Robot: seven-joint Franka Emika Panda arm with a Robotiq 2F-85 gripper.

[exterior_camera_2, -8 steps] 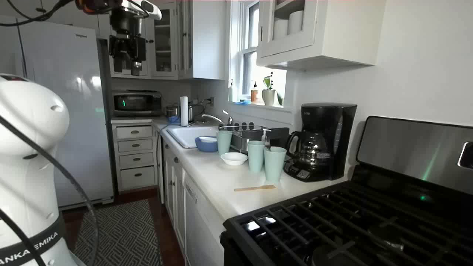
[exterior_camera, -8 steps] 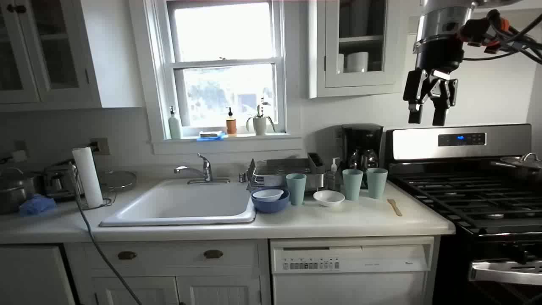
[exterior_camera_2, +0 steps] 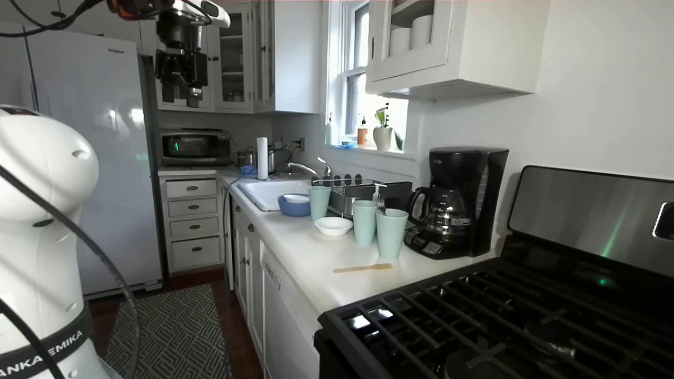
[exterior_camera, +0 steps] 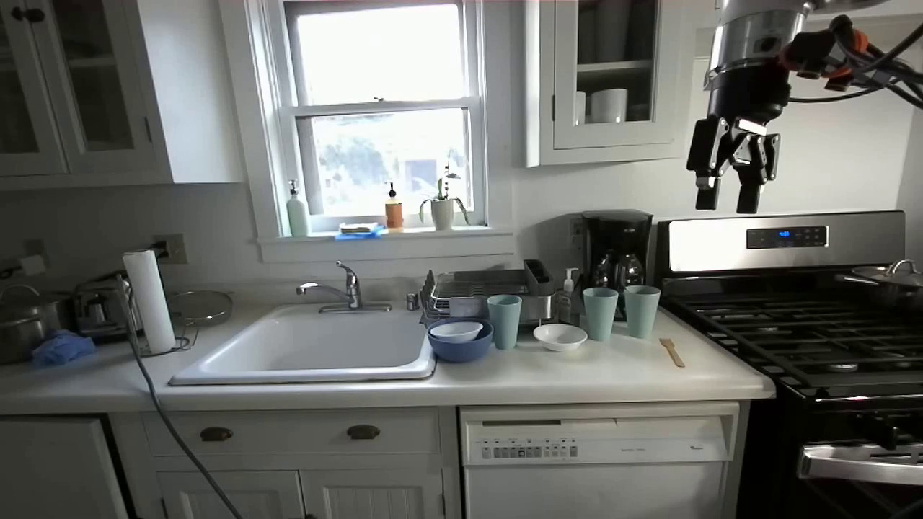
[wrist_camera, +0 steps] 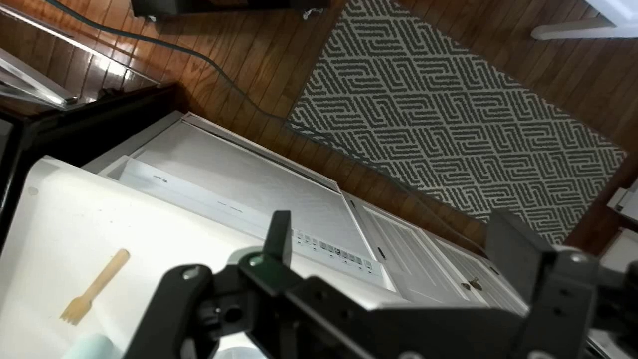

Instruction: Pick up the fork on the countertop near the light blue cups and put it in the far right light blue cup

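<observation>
The pale tan fork lies flat on the off-white countertop (exterior_camera: 562, 380), in both exterior views (exterior_camera: 672, 352) (exterior_camera_2: 363, 268) and at the left in the wrist view (wrist_camera: 94, 286). Three light blue cups stand upright: one beside the blue bowl (exterior_camera: 504, 322), a middle one (exterior_camera: 600, 314), and the far right light blue cup (exterior_camera: 641, 312), also in an exterior view (exterior_camera_2: 392, 235), closest to the fork. My gripper is open and empty, high above the counter and well away from fork and cups, in both exterior views (exterior_camera: 727, 202) (exterior_camera_2: 181, 97) and the wrist view (wrist_camera: 391, 229).
A white dish (exterior_camera: 560, 337) sits between the cups; a blue bowl (exterior_camera: 461, 349) holds another. The dish rack (exterior_camera: 483, 285) and black coffee maker (exterior_camera_2: 458, 200) stand behind. The black stove (exterior_camera_2: 474, 326) borders the counter's right end, the sink (exterior_camera: 310, 342) lies left. An upper cabinet (exterior_camera_2: 495, 47) overhangs.
</observation>
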